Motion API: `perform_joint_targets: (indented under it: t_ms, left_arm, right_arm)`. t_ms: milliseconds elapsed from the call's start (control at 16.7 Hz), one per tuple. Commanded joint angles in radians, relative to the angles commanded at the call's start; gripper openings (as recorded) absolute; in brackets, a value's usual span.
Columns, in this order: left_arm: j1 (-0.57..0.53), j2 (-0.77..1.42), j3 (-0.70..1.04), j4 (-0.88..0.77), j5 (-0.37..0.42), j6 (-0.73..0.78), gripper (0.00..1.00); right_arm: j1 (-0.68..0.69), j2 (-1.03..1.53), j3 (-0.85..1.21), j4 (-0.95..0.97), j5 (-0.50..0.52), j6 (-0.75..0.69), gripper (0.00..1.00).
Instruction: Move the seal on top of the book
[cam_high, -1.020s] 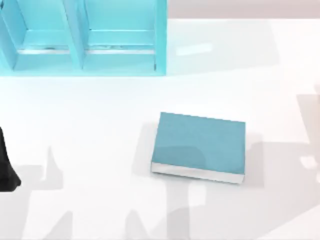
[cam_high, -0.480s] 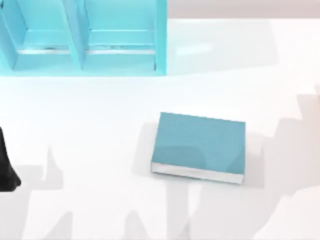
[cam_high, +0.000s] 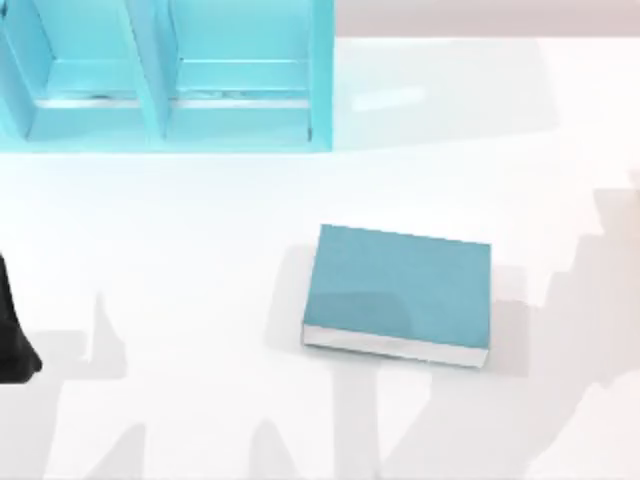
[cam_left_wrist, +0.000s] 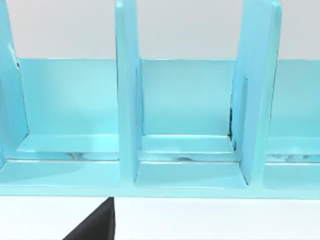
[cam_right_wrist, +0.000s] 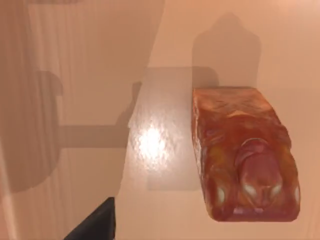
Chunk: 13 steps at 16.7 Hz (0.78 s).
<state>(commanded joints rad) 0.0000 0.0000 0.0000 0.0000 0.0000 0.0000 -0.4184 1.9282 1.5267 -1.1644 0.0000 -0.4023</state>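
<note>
Shelving in light blue (cam_high: 165, 75) stands at the tabletop's (cam_high: 180, 250) far left corner, its open compartments facing forward; the left wrist view looks straight into those compartments (cam_left_wrist: 185, 100). A dark part of the left arm (cam_high: 12, 335) sits at the left edge of the top view, parked well apart from everything else, and whether its claw is open or closed cannot be told. Right of centre lies the teal book (cam_high: 400, 290), flat, its plain cover bare and its white page edge toward the near side. The right wrist view shows the orange-amber seal (cam_right_wrist: 242, 152) close below the camera, standing on the tabletop, its rounded red top facing up; whether the right claw is open or holds it cannot be told.
</note>
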Motion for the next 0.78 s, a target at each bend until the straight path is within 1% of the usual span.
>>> perform_joint_targets:
  t_ms: [480,780]
  left_arm:
    - [0.000,0.000,0.000,0.000,0.000,0.000,1.00]
    - [0.000,0.000,0.000,0.000,0.000,0.000,1.00]
  right_arm:
    - [-0.001,0.076,-0.187,0.263,0.000,0.000,1.00]
    - [-0.001,0.083,-0.196,0.278,0.001,0.000,1.00]
